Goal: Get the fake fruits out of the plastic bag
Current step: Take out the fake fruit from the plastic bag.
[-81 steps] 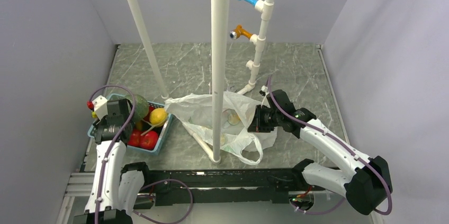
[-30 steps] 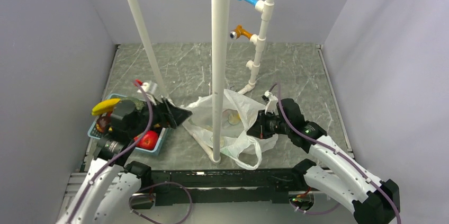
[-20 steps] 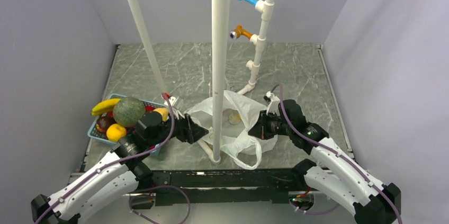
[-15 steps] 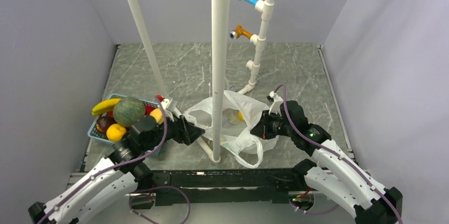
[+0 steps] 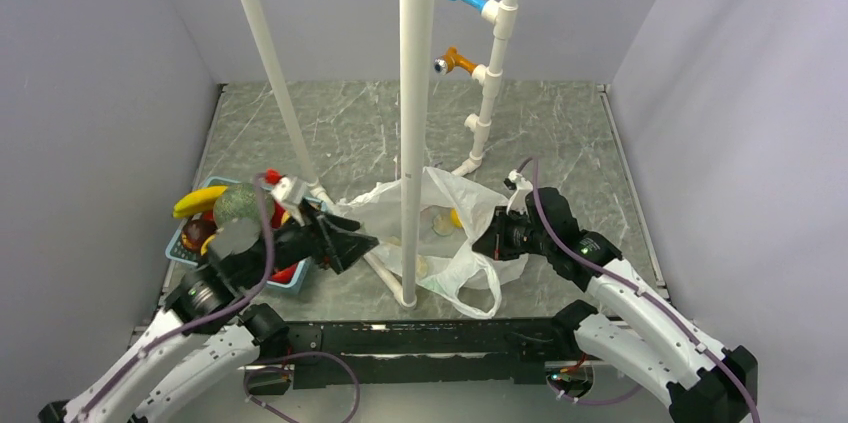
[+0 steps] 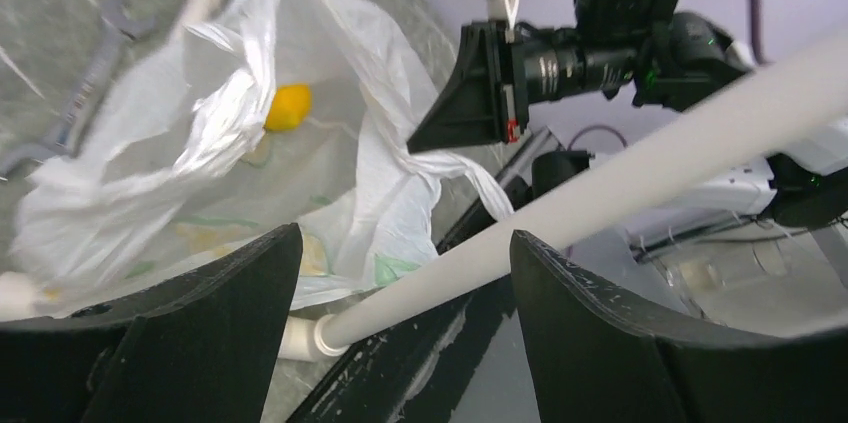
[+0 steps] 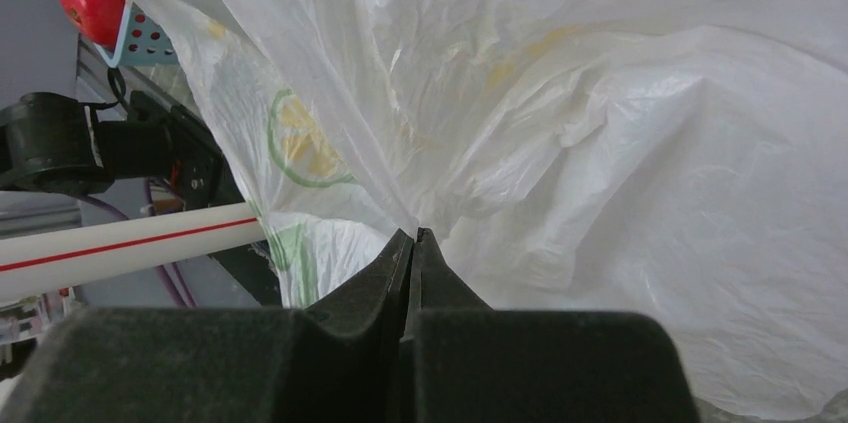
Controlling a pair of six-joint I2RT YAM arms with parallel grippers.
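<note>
**Lighting / image quality check**

Top view: lighting was even, diffuse and from overhead. Shadows under the plastic bag [image 5: 440, 233] and the arms were soft and short. The white pole [image 5: 415, 93] ran close to clipped. There was a motion smear on the left arm [image 5: 250, 258] by the basket [image 5: 176, 251]; the rest was sharp.

Left wrist view: the left fingers [image 6: 200, 323] were dark, underexposed and soft-focus. The pole crossing the frame was blurred. Bag highlights were bright, but the folds stayed readable. The horizon was tilted, with wide-angle stretch at the edges.

Right wrist view: the bag filled the frame, backlit and glowing, and crease detail held. The right fingers [image 7: 350, 343] were near black with little texture. The top-left background was soft.
</note>
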